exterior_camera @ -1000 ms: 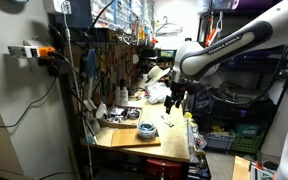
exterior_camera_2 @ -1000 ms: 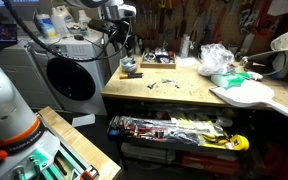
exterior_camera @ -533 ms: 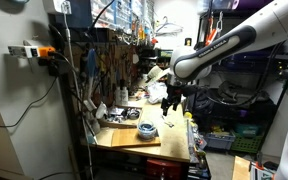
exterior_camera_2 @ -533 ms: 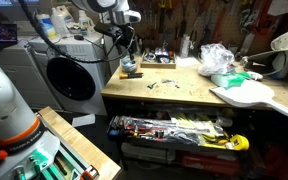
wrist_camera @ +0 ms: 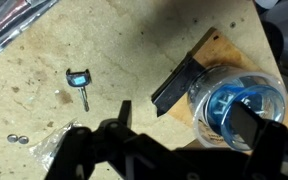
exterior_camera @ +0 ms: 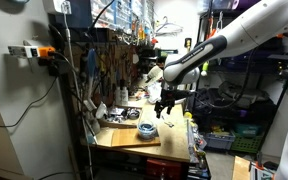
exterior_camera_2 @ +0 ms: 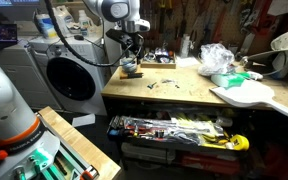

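Arm (exterior_camera: 224, 42) swung lower, jaws now nearer clear jar (wrist_camera: 239, 108)

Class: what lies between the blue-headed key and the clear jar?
In the wrist view, a black angled bracket, close beside the clear jar; bare benchtop toward the blue-headed key.

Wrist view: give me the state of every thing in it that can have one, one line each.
gripper: jaws open, empty, just above the jar.
clear jar: upright on the wooden board, not gripped, something blue inside.
black bar: lying flat beside the jar.
key: lying flat on the bench, untouched.
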You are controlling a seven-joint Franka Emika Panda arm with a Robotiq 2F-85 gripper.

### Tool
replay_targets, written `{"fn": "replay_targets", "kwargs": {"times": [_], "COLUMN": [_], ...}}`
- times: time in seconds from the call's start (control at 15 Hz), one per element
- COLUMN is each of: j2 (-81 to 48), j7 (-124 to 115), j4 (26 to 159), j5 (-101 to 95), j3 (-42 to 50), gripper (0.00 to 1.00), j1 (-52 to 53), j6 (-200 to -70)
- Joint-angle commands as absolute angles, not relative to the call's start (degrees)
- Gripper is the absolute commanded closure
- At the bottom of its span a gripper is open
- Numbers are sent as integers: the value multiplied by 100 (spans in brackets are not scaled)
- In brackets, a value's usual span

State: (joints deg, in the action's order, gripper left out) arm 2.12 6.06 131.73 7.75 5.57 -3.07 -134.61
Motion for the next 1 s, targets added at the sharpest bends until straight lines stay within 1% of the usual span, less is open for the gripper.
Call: {"fn": "replay_targets", "kwargs": {"times": [0.0, 0.33, 0.4, 0.47, 0.6, 0.73, 0.8, 0.93], "j2": [-267, -684, -766, -817, -922, -1016, -1055, -1122], "j7": [1027, 1480, 1516, 1556, 1617, 1709, 1877, 2031], "j4": [12883, 12593, 12539, 12495, 12405, 12318, 12267, 12211], "j5": [1179, 1805, 1870, 1933, 2025, 2137, 2290, 2467], "j3": [566, 492, 481, 470, 444, 411, 372, 314], "gripper": [0, 0, 4, 11, 20, 37, 42, 47], "j1": [-391, -502, -522, -541, -580, -620, -660, -703], "j6": [-13592, -13594, -13616, -13602, -13587, -13560, -13479, -13469]}}
